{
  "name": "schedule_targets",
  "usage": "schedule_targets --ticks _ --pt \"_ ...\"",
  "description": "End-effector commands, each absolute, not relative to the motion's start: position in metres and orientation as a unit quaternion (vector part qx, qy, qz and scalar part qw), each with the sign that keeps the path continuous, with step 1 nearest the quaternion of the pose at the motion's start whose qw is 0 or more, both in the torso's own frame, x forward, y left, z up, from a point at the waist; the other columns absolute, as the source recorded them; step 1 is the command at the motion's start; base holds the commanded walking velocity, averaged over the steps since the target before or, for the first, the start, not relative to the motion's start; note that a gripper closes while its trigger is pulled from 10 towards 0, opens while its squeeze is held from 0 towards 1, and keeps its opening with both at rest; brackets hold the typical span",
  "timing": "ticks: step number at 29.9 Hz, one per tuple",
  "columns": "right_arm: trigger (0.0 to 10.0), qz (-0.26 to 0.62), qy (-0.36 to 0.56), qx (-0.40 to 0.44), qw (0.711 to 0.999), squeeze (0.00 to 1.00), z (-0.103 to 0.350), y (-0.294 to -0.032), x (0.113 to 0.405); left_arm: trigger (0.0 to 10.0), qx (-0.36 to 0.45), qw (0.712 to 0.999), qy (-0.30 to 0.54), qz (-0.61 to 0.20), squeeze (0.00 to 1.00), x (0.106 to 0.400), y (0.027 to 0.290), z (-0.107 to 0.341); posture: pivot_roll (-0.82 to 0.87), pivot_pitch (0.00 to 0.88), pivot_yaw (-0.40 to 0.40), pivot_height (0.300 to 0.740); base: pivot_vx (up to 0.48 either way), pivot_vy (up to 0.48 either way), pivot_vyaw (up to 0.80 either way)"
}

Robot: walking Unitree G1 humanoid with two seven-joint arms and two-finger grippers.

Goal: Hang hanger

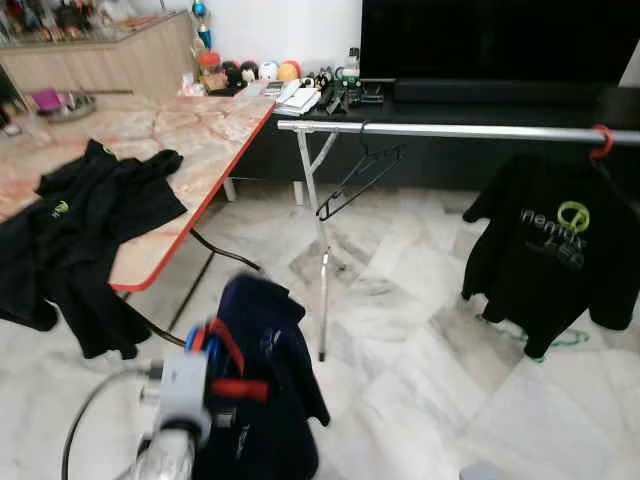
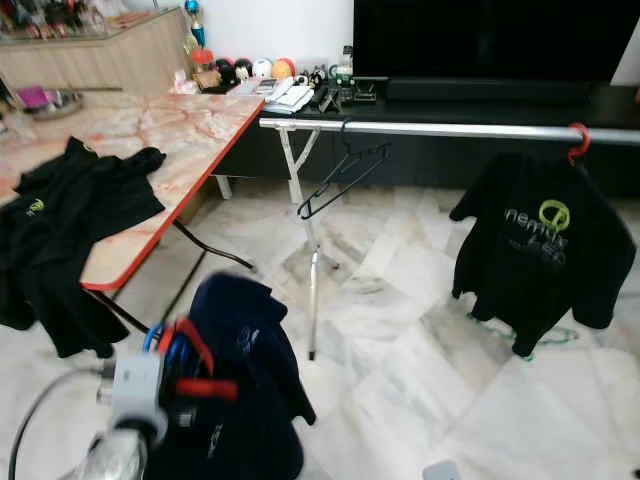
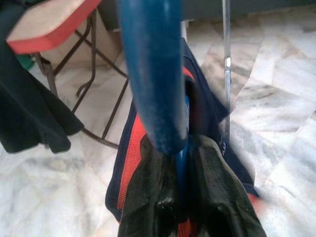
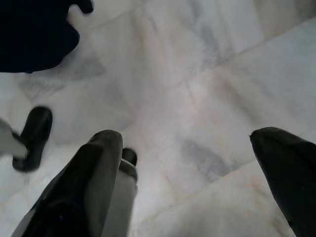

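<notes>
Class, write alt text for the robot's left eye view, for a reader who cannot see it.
The robot's left gripper holds a navy shirt on a blue hanger low in front of a silver clothes rail. An empty black hanger and a black T-shirt on a red hanger hang on the rail; another black shirt drapes over a marble-patterned table.

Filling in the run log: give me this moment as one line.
left end effector: shut on blue hanger carrying navy shirt | right end effector: open above floor | rail: black hanger, black shirt
</notes>
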State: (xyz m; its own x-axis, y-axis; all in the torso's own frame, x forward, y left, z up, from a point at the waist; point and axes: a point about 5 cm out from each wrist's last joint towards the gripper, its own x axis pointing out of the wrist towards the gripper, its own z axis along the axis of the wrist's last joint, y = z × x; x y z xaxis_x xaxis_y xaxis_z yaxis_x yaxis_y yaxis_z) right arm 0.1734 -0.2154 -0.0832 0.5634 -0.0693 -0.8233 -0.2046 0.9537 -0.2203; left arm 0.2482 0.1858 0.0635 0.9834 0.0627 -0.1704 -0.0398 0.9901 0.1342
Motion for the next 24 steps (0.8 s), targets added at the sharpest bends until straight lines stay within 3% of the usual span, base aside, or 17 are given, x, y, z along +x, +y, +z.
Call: schedule_targets --ticks 1,6,15,24 --pt "10.0 0.041 0.481 -0.14 0.864 0.0 -0.089 -0.212 0.163 10.0 0.077 0.994 0.07 0.021 0.0 0.251 0.187 0.072 0.05 0.048 0.048 0.74 -0.311 0.0 0.0" --pt "10.0 0.038 0.48 -0.138 0.866 0.0 -0.089 -0.212 0.163 10.0 0.077 0.994 0.073 0.008 0.0 0.251 0.184 0.072 0.05 0.051 0.049 0.74 -0.31 0.0 0.0" --pt "10.0 0.019 0.466 -0.134 0.874 0.0 -0.088 -0.212 0.164 10.0 0.11 0.99 0.077 -0.031 0.0 0.257 0.178 0.076 0.06 0.059 0.05 0.74 0.0 0.0 0.0" --pt "10.0 -0.037 0.365 -0.114 0.923 0.0 -0.077 -0.212 0.171 10.0 0.093 0.983 0.067 -0.143 0.0 0.279 0.148 0.109 0.06 0.069 0.05 0.74 0.0 0.0 0.0"
